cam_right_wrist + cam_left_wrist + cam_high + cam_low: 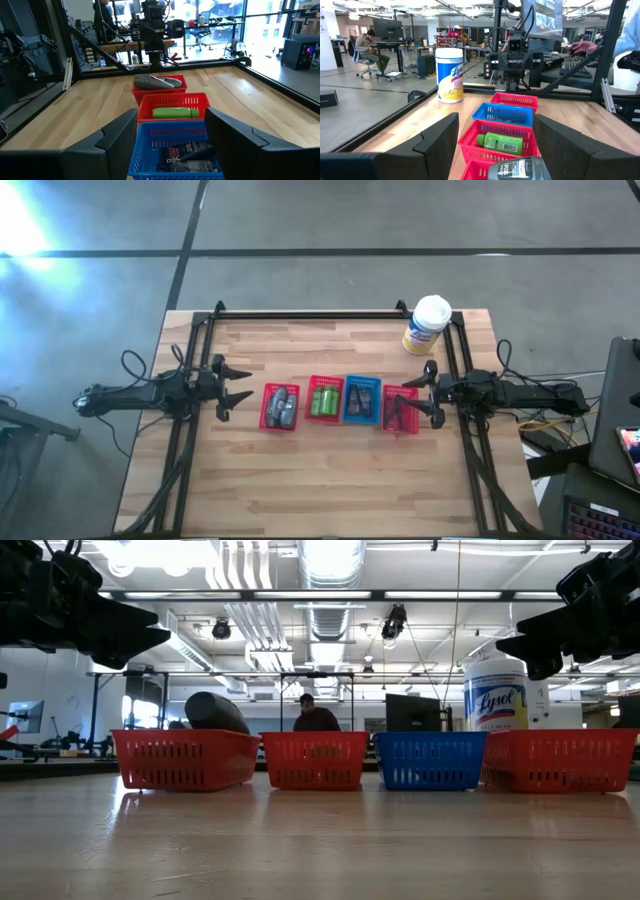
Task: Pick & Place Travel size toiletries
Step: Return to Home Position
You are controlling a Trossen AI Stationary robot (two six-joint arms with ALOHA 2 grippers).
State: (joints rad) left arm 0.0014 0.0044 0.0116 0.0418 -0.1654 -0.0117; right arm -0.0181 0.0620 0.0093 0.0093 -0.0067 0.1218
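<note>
Left gripper point(243, 383): jaws wide apart and holding nothing, raised above the table just left of the basket row, pointing along it.
Grey tubes point(282, 406): lying in the first red basket point(185, 762) at the row's left end; one rises above its rim.
Green packs point(325, 401): lying in the second red basket point(314, 762), next along.
Black pieces point(362, 398): in the blue basket point(430, 762), third along.
Last red basket point(560, 762): at the row's right end, with dark items inside whose kind is unclear.
Row: four baskets side by side across the middle of the table, close together.
Right gripper point(428, 392): jaws wide apart and holding nothing, raised at the row's right end by the last red basket's outer edge, facing the left gripper.
Canister point(428, 325): upright near the far right corner, well behind the row.
Table point(300, 490): pale wood planks inside a dark frame.
Person point(315, 718): in the room beyond the table, seen behind the second red basket.
</note>
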